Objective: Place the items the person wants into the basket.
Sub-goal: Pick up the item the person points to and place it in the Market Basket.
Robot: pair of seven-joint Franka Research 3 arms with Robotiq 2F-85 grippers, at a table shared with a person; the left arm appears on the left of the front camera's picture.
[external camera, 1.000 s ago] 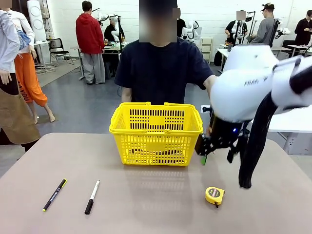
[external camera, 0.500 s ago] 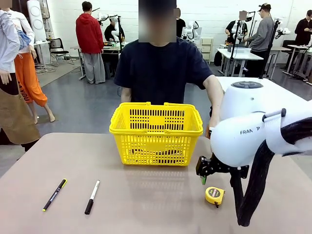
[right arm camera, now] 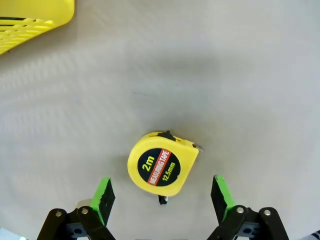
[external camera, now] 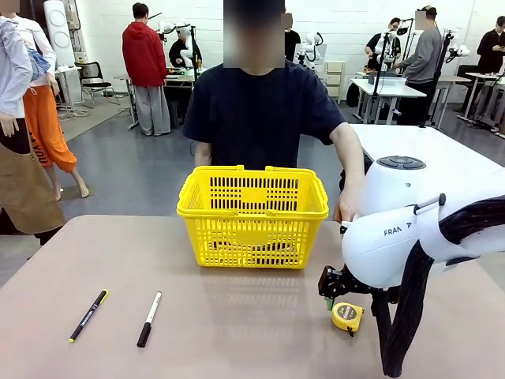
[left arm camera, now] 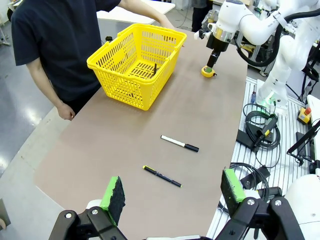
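Brown tabletop [external camera: 237, 332]: on it you see the bright yellow slotted plastic basket [external camera: 252, 217]. Right gripper [right arm camera: 162, 186], jaws spread, hangs over the small round yellow tape measure [right arm camera: 162, 164] near this basket. Left gripper [left arm camera: 172, 185] is spread too.

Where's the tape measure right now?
Front view: the tape measure lies on the table on the robot's right, nearer than the basket, under the open right pincer, which flanks it without touching.
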